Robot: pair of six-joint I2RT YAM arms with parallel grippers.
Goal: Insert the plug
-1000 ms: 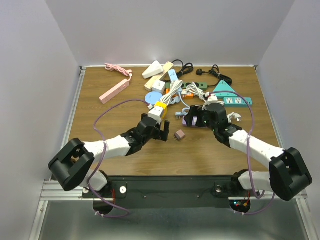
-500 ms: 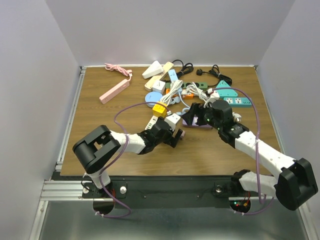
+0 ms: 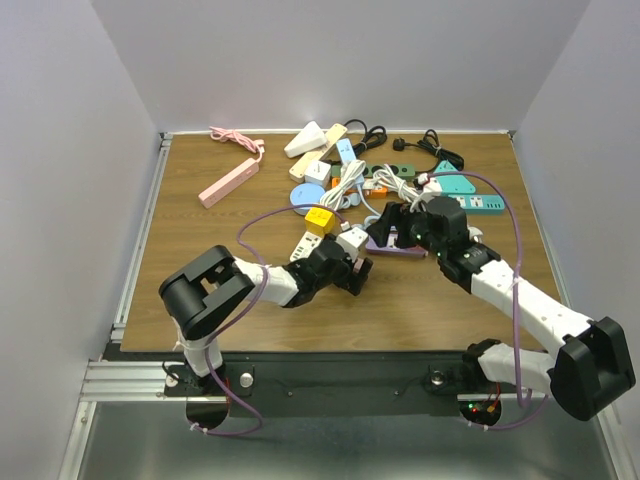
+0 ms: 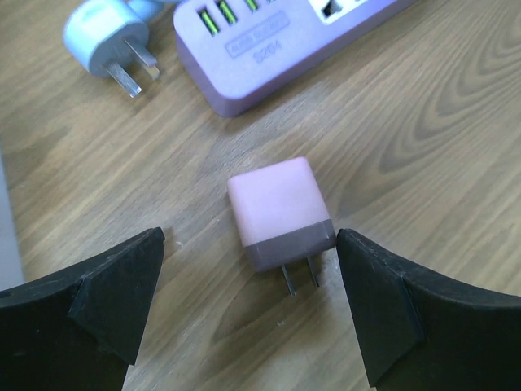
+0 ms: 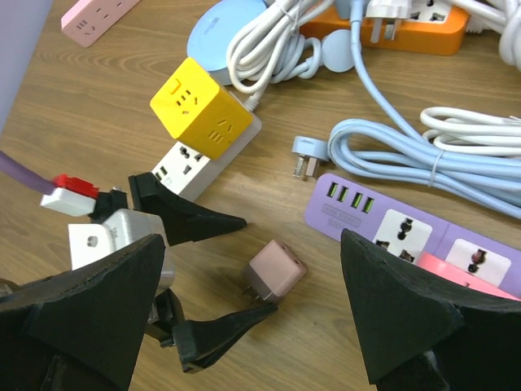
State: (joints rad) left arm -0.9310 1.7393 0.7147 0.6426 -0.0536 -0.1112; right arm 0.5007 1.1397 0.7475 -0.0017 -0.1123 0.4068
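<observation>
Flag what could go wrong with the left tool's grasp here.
The pink plug sits off-centre in the open left tool, almost against one finger, so closing may skid it. Its prongs point away from the purple power strip, so it needs turning. The open right tool isn't holding that strip; it may slide.

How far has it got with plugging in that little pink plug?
Early days. Done: the open left end effector straddles the pink plug, which lies ungripped on the table. In hand: that grasp, not yet closed; the right end effector hovers open by the purple power strip. Left: grip, lift, insert.
</observation>
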